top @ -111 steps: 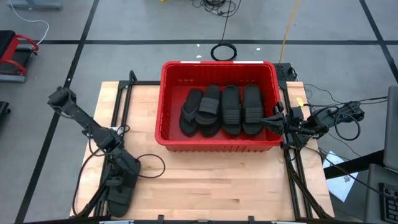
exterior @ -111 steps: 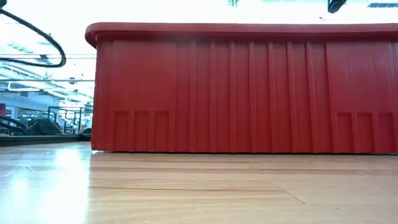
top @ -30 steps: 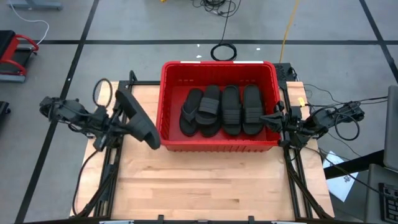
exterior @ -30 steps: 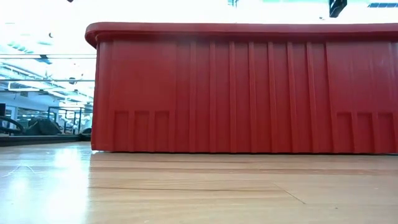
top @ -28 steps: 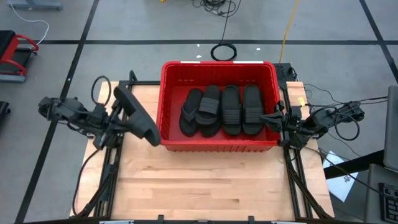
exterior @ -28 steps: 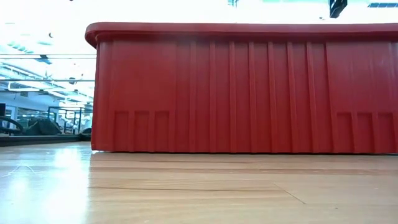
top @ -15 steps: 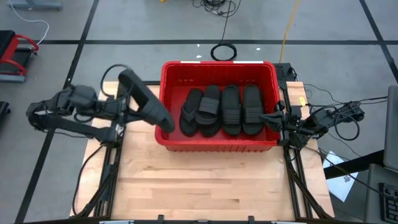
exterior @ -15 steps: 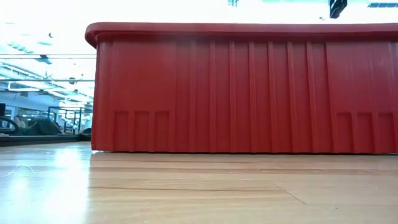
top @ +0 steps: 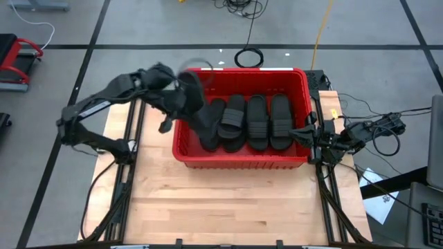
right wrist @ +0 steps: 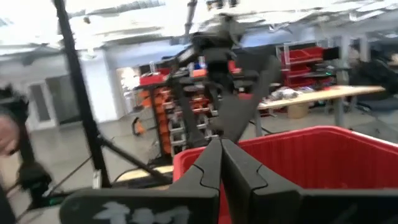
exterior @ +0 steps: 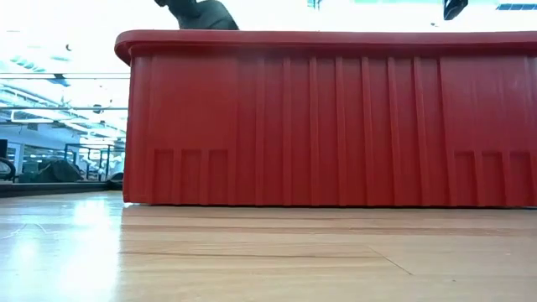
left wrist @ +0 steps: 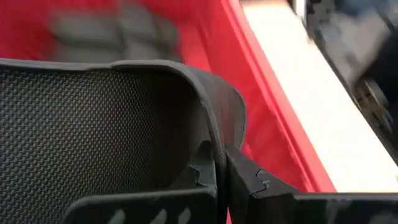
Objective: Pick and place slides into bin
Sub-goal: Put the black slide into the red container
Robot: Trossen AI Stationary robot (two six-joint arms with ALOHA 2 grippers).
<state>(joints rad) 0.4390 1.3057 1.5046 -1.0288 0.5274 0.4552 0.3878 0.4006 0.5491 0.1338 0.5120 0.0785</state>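
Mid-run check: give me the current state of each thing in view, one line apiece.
left gripper: shut on a slide, over the bin's left end.
held slide: hanging tilted, partly inside the bin.
other slides: lying side by side on the bin floor, one partly under another.
bin: upright on the table.
right gripper: shut, empty, at the bin's right wall.

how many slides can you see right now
6. Five lie in the bin, one partly hidden under the second from the left and four side by side. The sixth hangs in the left gripper over the bin's left end. Others may be stacked underneath.
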